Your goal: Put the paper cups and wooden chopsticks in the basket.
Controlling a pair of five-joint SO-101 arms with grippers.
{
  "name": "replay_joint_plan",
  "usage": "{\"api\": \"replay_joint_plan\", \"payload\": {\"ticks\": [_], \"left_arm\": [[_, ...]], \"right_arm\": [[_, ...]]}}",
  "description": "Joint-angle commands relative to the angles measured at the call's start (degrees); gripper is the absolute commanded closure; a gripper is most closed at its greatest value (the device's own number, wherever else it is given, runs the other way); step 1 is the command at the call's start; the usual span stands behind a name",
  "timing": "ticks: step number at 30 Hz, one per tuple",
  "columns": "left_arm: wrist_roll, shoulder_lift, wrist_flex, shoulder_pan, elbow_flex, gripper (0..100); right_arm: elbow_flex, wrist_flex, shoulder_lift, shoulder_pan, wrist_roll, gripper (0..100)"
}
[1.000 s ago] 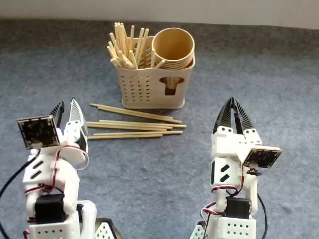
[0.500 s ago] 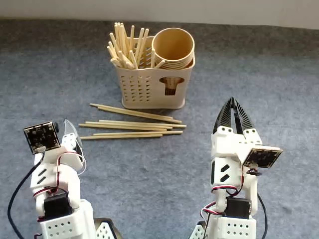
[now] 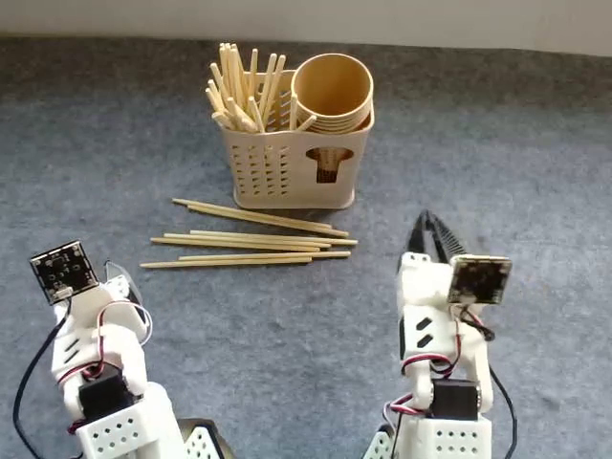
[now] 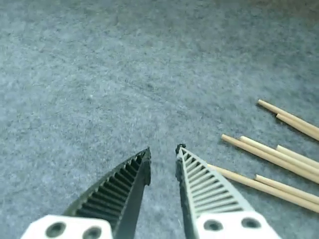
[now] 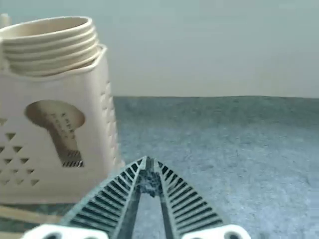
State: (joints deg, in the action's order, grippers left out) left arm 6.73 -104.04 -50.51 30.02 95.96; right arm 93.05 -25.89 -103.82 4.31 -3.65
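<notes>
The basket [image 3: 292, 158] is a cream plastic thing with rows of little slots punched in its front and a mushroom-shaped cutout [image 3: 328, 163]. It's parked upright toward the far side of the grey, carpet-like counter [image 3: 535, 172]. A stack of tan paper cups [image 3: 333, 91] is nested in the half on the right arm's side, and the ribbed rims can be seen one above the other. A bundle of pale wooden chopsticks [image 3: 244, 91] is stood on end in the other half and fanned out a bit.

A handful of loose chopsticks [image 3: 253, 239] is left lying flat on the counter just in front of the basket, roughly parallel, with one slanted across the top of the group.

The left pincer [image 4: 163, 152] is held low over the bare cloth with only a narrow gap between its tips and nothing gripped; the loose sticks' ends are close beside it. The right pincer [image 5: 148, 167] is closed tip to tip, empty, and pointed past the basket's cup side.
</notes>
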Motion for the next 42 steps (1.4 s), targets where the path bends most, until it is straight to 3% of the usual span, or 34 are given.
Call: {"api": "replay_joint_plan", "payload": {"ticks": [1,8,17,23,31,42], "left_arm": [[0.1,-0.1,-2.0,0.2,1.3,89],[0.1,0.0,-2.2,0.2,1.3,89],[0.1,0.0,-2.2,0.2,1.3,89],[0.1,0.0,-2.2,0.2,1.3,89],[0.1,0.0,-2.8,0.4,1.3,89],[0.1,0.0,-2.9,0.3,1.3,89]], "right_arm": [[-5.6,-4.7,0.5,7.1,-5.2,99.3],[-8.0,-10.2,2.6,13.3,-9.4,99.3],[-22.0,-10.7,27.9,14.6,-9.8,99.3],[-26.7,-10.8,41.7,20.4,-9.8,99.3],[-30.1,-10.8,52.0,27.5,-15.3,99.3],[-39.5,-10.8,63.8,29.6,-16.2,99.3]]}}
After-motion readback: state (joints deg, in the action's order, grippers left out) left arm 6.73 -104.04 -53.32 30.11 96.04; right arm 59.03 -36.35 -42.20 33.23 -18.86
